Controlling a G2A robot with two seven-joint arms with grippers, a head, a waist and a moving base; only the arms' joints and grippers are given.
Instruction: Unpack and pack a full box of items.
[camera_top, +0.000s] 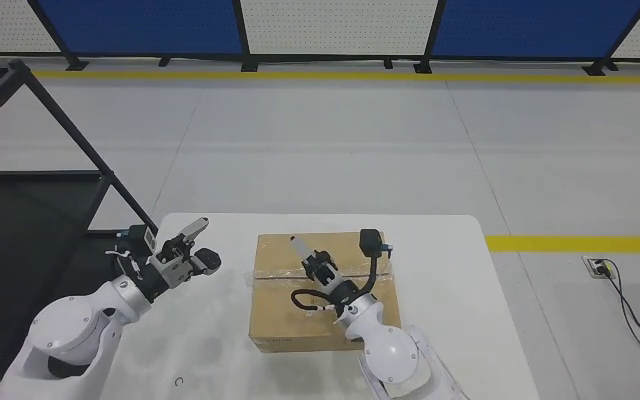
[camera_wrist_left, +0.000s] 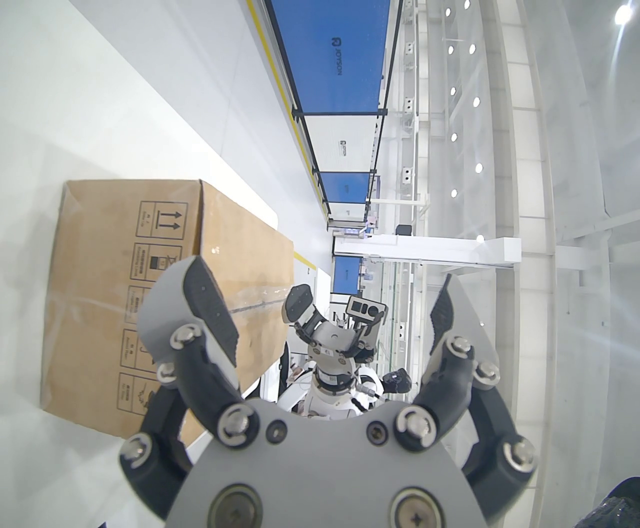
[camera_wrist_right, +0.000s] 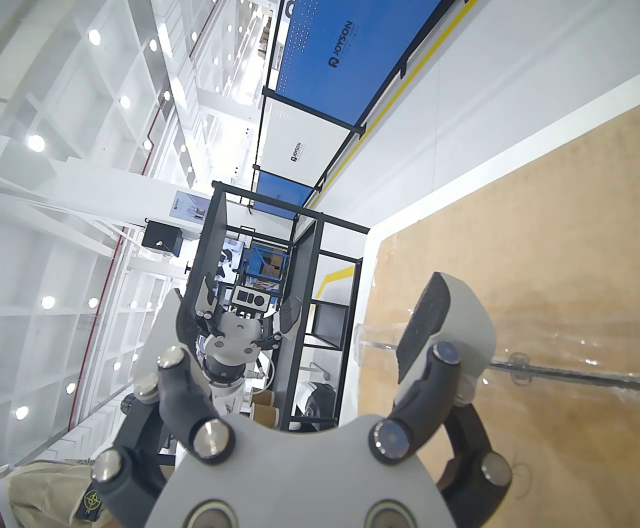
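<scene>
The white table (camera_top: 450, 300) carries the taped-shut cardboard box (camera_top: 275, 310), which lies directly beneath the right gripper (camera_top: 305, 252) and a little way off the fingertips of the left gripper (camera_top: 200, 245). Both grippers hang with their jaws spread wide, holding nothing.

Industrial hall: blue partition panels (camera_top: 140, 25), yellow floor line (camera_top: 330, 74).

Brown cardboard box (camera_top: 300, 290), flaps shut, clear tape along the top seam, upright, printed symbols on one side, mid-counter (camera_top: 460, 290)
</scene>
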